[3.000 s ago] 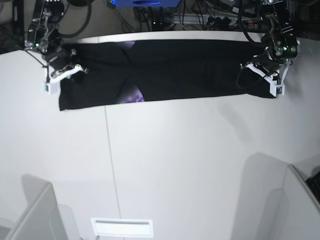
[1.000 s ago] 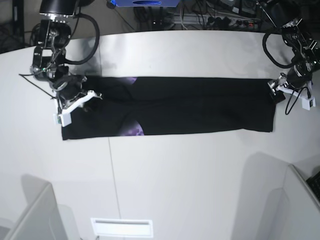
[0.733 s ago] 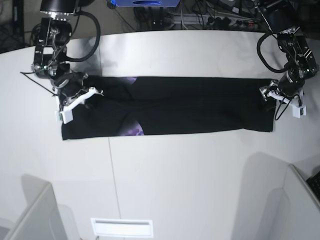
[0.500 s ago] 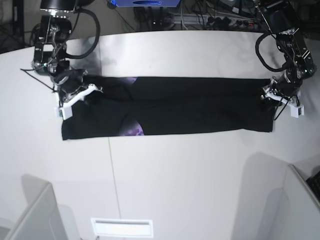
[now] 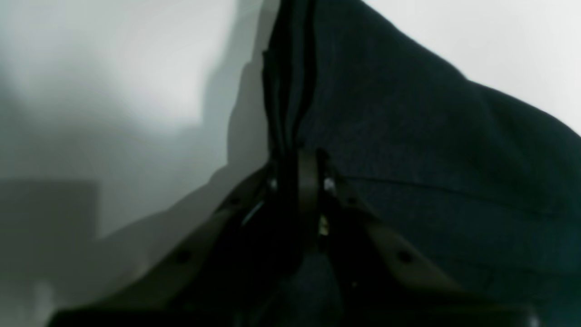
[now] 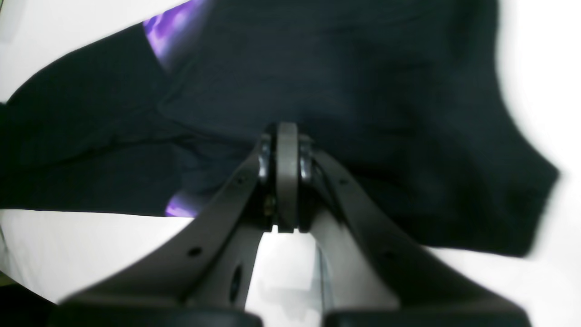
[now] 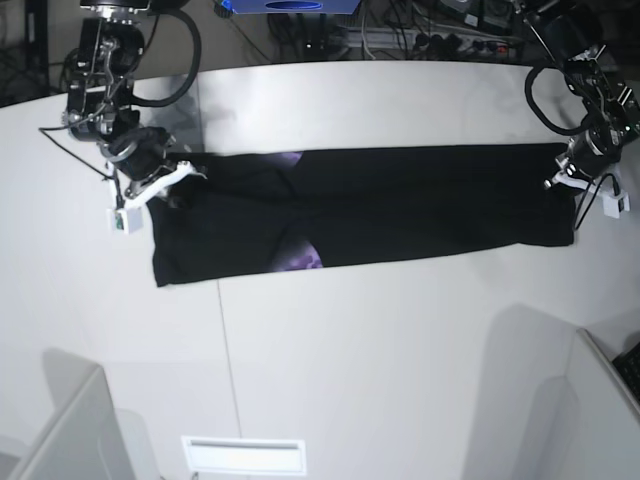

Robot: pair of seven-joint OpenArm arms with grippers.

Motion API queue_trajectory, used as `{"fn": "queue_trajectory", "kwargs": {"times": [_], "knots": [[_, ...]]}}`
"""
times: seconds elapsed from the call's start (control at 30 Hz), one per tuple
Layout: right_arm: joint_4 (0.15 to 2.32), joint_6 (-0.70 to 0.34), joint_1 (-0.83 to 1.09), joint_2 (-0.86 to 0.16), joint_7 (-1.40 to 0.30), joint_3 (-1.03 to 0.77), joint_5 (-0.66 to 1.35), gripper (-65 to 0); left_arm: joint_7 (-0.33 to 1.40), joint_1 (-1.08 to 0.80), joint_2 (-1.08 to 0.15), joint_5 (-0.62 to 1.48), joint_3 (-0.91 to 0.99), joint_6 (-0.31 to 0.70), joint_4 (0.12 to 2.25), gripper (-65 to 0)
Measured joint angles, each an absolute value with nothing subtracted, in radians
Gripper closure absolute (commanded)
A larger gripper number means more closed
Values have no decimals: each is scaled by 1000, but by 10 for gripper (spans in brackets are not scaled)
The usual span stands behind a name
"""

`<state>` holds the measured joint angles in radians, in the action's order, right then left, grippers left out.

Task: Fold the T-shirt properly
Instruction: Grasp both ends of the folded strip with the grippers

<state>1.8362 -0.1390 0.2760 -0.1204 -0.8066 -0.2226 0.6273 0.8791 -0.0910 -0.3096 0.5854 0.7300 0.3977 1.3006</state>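
There, the T-shirt [image 7: 370, 205] lay stretched out as a long, narrow black band across the far part of the white table [image 7: 350, 360], running nearly from one arm to the other. A small purple patch of its print peeked out along the near edge, left of the band's middle, and another sliver of purple showed at the far edge just above it.

The left claw [image 7: 572, 182] sat at the band's end on the base view's right. In the left wrist view the left claw [image 5: 297, 177] had its jaws drawn narrow with several stacked layers of the black fabric [image 5: 408, 136] pinched between them, the cloth edge rising straight up from the grip and the rest spreading off to the right over the table [image 5: 113, 91].

The right claw [image 7: 165, 180] was at the opposite end, at the band's far corner on the base view's left. In the right wrist view the right claw [image 6: 287, 150] had its jaws pressed together against the dark cloth [image 6: 340, 81]. Whether fabric was actually caught between the tips could not be told, as the picture was blurred there. Purple print showed at the upper left and just left of the jaws, and white table [image 6: 68, 245] lay below the shirt's edge.
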Motion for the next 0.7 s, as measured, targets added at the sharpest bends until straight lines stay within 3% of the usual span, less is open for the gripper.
{"fn": "queue_trajectory", "kwargs": {"times": [0.5, 0.7], "knots": [[1857, -139, 283, -121, -808, -228, 626, 0, 891, -198, -336, 581, 725, 397, 1602, 0], [1857, -139, 281, -120, -808, -227, 627, 0, 889, -232, -315, 584, 580, 400, 1721, 0]]}}
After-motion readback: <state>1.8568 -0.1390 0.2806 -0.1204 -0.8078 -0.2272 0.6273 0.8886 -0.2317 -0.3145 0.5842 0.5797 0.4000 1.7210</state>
